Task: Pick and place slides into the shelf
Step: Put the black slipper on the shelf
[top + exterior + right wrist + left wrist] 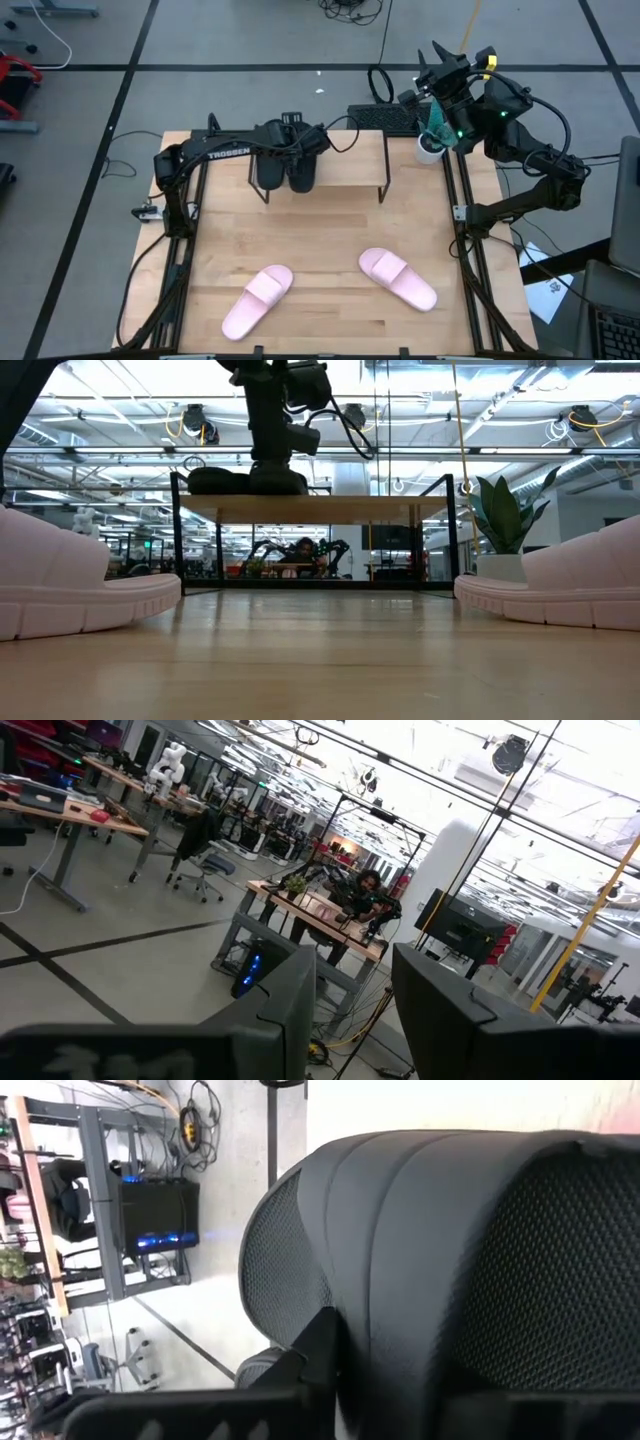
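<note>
Roughly halfway, both black slides (285, 172) sit on the shelf (350, 178), the left gripper (297, 135) at one with grip unclear, while two pink slides (398, 277) wait on the table (320, 245), right gripper (440, 62) parted, empty.

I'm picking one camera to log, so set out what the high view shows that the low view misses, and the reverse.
Only the high view: the whole layout, and the right gripper raised beyond the far right corner, jaws apart. Only the low view: the clear space under the shelf, between its thin legs, and the lab behind. Both: the two pink sandals lying apart on the table, the black sandals on the shelf's left end, with the left gripper at them, and the potted plant.
</note>
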Controlling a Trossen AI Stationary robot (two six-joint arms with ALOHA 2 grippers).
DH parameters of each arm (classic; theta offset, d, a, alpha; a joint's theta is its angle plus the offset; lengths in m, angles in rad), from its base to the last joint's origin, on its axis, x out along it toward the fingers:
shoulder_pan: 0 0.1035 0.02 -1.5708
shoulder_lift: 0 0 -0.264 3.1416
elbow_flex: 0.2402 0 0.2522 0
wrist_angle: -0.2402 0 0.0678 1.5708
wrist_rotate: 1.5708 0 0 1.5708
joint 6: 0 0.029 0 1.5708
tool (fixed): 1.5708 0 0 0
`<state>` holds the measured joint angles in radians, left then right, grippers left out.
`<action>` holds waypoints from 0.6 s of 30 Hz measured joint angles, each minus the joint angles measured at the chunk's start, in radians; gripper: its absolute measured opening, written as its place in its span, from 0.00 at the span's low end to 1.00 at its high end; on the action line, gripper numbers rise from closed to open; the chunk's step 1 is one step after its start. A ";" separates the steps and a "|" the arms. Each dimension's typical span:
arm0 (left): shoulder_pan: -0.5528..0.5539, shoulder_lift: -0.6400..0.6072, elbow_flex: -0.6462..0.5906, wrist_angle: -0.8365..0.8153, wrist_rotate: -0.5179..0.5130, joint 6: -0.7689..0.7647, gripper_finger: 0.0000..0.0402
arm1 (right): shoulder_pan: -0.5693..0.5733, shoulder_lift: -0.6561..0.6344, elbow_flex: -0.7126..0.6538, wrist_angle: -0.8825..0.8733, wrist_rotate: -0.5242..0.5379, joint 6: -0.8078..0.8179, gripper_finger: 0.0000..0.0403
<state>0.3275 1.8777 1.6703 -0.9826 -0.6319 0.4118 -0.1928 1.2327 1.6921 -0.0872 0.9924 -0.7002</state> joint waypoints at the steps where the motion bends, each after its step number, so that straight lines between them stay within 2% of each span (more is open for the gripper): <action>1: 0.000 0.000 0.000 0.000 0.000 0.000 0.13 | 0.000 0.000 0.000 0.000 0.000 0.000 0.31; 8: -0.005 0.002 -0.001 0.000 -0.005 0.013 0.21 | 0.000 0.000 0.000 0.000 0.000 0.000 0.31; 18: -0.008 0.003 -0.002 0.000 -0.006 0.029 0.21 | 0.000 0.000 0.000 0.000 0.000 0.000 0.31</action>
<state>0.3194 1.8805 1.6688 -0.9825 -0.6377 0.4406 -0.1928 1.2331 1.6921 -0.0875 0.9924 -0.7002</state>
